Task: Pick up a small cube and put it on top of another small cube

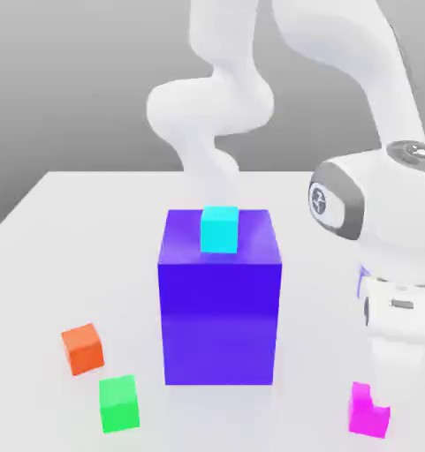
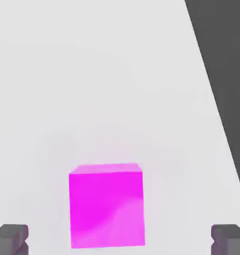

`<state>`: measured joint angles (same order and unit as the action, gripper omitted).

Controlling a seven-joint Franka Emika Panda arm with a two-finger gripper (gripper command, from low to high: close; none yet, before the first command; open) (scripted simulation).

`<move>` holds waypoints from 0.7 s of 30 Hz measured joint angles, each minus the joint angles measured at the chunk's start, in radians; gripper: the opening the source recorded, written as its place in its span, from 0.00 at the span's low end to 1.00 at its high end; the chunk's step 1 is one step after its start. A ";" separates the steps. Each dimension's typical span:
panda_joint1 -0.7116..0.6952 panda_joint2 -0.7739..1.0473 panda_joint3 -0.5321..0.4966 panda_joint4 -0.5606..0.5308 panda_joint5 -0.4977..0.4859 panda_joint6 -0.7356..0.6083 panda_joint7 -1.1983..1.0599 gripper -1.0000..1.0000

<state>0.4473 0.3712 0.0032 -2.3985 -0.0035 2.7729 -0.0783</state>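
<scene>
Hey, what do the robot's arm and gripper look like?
The arm is smooth, glossy white with rounded, bulging joints. Near the wrist are dark grey bands, one around a white disc with a dark emblem. The hand is a white block with a small grey marking, and the gripper has two blocky dark grey fingertips.

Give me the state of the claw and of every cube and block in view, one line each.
Claw: open, nothing gripped
Magenta cube: on the table between the open jaws, not held
Cyan cube: resting on the block
Blue-purple block: upright, bearing the cyan cube
Orange cube: on the table
Green cube: on the table
</scene>
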 joint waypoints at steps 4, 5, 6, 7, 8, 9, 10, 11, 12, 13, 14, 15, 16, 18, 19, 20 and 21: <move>0.002 0.073 -0.001 0.014 0.000 0.056 -0.002 0.00; 0.002 0.073 -0.001 0.014 0.000 0.056 -0.002 0.00; 0.002 0.073 -0.001 0.014 0.000 0.055 -0.001 0.00; 0.002 0.073 -0.001 0.014 0.000 0.055 -0.001 0.00; 0.002 0.091 -0.001 0.018 -0.001 0.069 -0.001 0.00; 0.002 0.082 -0.001 0.016 -0.001 0.062 -0.001 0.00; 0.003 0.059 -0.002 0.011 -0.002 0.044 -0.001 0.00; 0.003 0.029 -0.001 0.005 -0.003 0.020 -0.001 0.00; 0.002 -0.004 -0.001 -0.002 -0.002 -0.006 -0.001 0.00; 0.002 -0.039 0.000 -0.010 -0.001 -0.034 -0.002 0.00; -0.002 -0.057 -0.003 -0.001 0.000 -0.064 -0.003 0.00; -0.014 -0.066 -0.010 0.008 -0.003 -0.086 -0.019 0.00; -0.030 -0.074 -0.018 0.013 -0.007 -0.101 -0.046 0.00; -0.068 -0.088 -0.036 0.020 -0.016 -0.126 -0.112 0.00; -0.088 -0.094 -0.047 0.023 -0.020 -0.136 -0.148 0.00; -0.108 -0.101 -0.057 0.025 -0.024 -0.147 -0.185 0.00; -0.128 -0.108 -0.067 0.028 -0.028 -0.157 -0.222 0.00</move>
<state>0.3195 0.2629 -0.0635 -2.3708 -0.0314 2.6162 -0.3006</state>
